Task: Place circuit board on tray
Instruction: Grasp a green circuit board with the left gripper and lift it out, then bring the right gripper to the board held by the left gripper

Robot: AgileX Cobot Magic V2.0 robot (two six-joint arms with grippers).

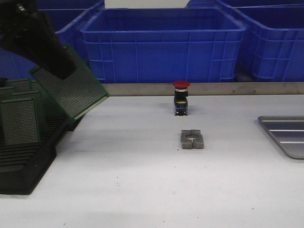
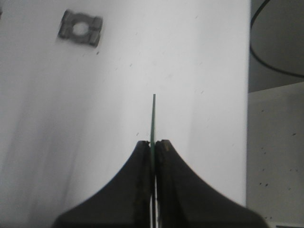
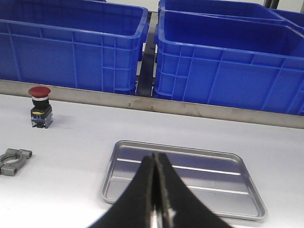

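Note:
A green perforated circuit board (image 1: 76, 88) hangs tilted in the air at the left of the front view, above the black slotted rack (image 1: 26, 156). My left gripper (image 1: 52, 61) is shut on its upper corner. In the left wrist view the board (image 2: 153, 118) shows edge-on as a thin green line pinched between the black fingers (image 2: 140, 171). The silver-grey tray (image 1: 287, 135) lies at the table's right edge, bare. In the right wrist view my right gripper (image 3: 156, 156) is shut on nothing, hovering in front of the tray (image 3: 142, 190).
More green boards (image 1: 19, 118) stand in the rack. A red-capped push button (image 1: 181, 97) and a grey metal clamp (image 1: 192, 139) sit mid-table. Blue plastic crates (image 1: 161, 42) line the back behind a metal rail. The table edge (image 2: 248, 95) shows in the left wrist view.

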